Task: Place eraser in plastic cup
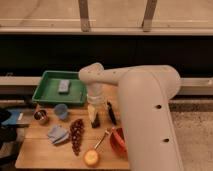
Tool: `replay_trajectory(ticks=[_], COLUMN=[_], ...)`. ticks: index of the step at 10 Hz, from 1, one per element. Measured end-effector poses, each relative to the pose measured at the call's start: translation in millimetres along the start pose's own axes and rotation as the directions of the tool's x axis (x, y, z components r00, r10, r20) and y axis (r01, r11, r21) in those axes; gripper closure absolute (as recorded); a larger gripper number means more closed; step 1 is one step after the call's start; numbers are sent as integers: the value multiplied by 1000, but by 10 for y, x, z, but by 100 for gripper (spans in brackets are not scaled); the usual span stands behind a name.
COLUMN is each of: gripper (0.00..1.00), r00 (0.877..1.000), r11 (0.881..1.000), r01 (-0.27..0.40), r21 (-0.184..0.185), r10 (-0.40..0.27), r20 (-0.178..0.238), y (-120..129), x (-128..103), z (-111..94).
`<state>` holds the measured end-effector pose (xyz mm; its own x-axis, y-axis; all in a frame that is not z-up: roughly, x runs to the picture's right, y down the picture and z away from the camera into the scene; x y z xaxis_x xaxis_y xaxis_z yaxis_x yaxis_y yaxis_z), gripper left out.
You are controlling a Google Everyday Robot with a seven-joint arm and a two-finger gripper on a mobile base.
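Cup (61, 111): light blue, apparently empty.
Eraser (95, 121): flat on the table, right of the cup, not in it.
Gripper (93, 112): right of the cup, over the eraser; whether it grips, cannot tell.
Remaining: lower and close on the eraser if not yet gripped, lift, carry to the cup, release.

The wooden table (35, 156) holds a green tray (44, 98), plastic cup (61, 111), grapes (76, 135), red bowl (117, 141) and eraser (95, 122); the gripper (93, 112) is over the eraser.
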<state>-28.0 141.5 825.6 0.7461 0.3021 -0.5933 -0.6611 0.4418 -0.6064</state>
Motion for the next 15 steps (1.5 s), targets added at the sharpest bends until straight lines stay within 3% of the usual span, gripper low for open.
replay_trajectory(ticks=[3,9,15], gripper=[27,27,27], r00=[1000,999,998], r11=[1000,999,999], r01=[15,42,-28], r21=[-11,-4,-15], r10=[-16,-42,27], r20=[-10,-18,-51], y=[76,155,-201], x=[-128,-312,-314], z=[108,127,294])
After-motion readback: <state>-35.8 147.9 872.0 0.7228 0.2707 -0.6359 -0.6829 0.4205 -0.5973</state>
